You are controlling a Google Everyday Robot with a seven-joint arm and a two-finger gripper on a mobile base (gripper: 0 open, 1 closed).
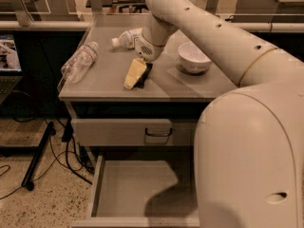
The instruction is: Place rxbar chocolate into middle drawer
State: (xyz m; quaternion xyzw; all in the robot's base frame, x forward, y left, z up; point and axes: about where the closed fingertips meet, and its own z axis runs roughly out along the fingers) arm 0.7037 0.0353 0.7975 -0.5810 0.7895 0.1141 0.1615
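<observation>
The rxbar chocolate (146, 74), a small dark bar, lies on the grey counter top (99, 82) near its front edge. My gripper (136, 75) is down at the counter right beside the bar, on its left, and touches or nearly touches it. The arm reaches in from the upper right. The middle drawer (133, 189) is pulled out below the counter, with a bare grey floor partly shadowed by my body.
A clear plastic bottle (78, 63) lies at the counter's left edge. Another bottle (127, 38) lies behind the gripper. A white bowl (194, 57) stands at the right. A closed drawer front with a black handle (158, 132) sits above the open drawer. Cables lie on the floor at left.
</observation>
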